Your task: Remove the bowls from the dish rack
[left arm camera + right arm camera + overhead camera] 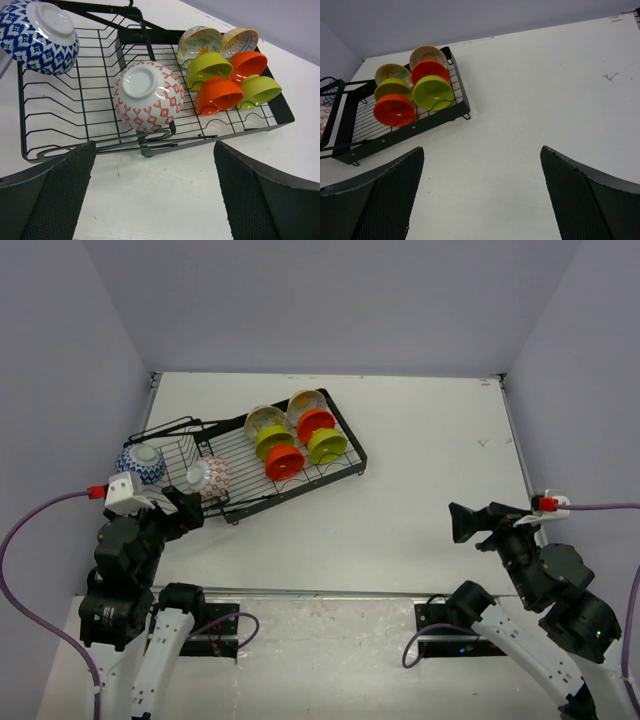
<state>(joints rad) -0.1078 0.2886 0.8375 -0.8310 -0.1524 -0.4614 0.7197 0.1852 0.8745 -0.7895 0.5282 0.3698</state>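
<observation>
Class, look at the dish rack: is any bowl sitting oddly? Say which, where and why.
Two. The blue-and-white bowl and the red-and-white bowl lie upside down at the left end of the dish rack, while the other six bowls stand on edge.

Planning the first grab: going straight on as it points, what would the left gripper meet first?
Probably the red-and-white bowl, upside down in the dish rack; possibly its near rim first.

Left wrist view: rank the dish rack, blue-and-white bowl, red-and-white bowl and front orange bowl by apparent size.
1. dish rack
2. blue-and-white bowl and red-and-white bowl: look alike; the blue one is cropped
3. front orange bowl, though it sits farther away
</observation>
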